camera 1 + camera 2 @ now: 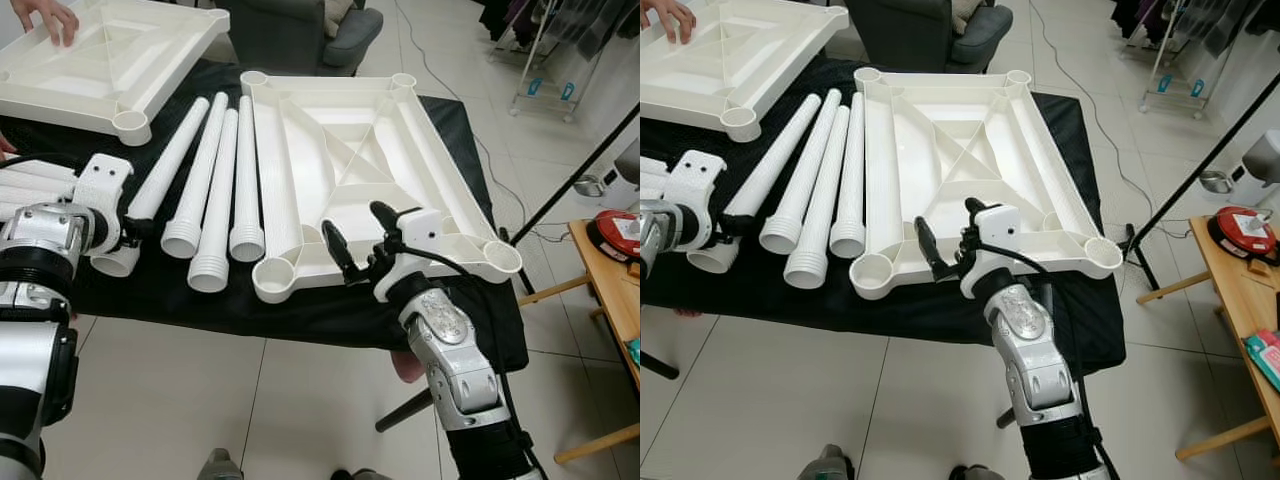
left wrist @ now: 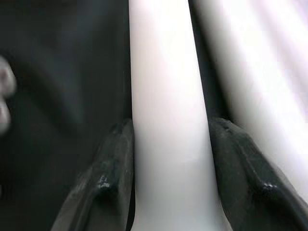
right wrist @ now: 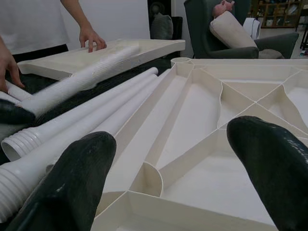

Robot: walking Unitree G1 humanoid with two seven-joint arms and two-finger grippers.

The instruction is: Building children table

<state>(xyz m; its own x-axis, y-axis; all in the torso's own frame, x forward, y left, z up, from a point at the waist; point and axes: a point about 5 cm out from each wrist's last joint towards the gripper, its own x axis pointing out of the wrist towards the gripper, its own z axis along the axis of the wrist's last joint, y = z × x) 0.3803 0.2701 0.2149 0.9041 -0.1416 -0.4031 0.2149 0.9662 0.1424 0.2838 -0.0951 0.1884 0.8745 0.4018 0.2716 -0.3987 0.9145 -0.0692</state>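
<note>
An upside-down white tabletop (image 1: 350, 160) with corner sockets lies on the black cloth (image 1: 460, 140). My right gripper (image 1: 360, 240) hovers open over its near edge, close to the near-left socket (image 1: 272, 277), with nothing between the fingers (image 3: 77, 183). At the left, my left gripper (image 1: 132, 228) is shut on a white leg tube (image 1: 165, 165) near its wide end; both fingers (image 2: 113, 163) press its sides. Three more leg tubes (image 1: 218, 195) lie side by side between that one and the tabletop.
A second white tabletop (image 1: 100, 60) rests at the back left with a person's hand (image 1: 45, 15) on it. More tubes (image 1: 30, 185) lie at the far left. A grey armchair (image 1: 300, 30) stands behind, a wooden table (image 1: 610, 280) and a black stand pole (image 1: 570, 185) to the right.
</note>
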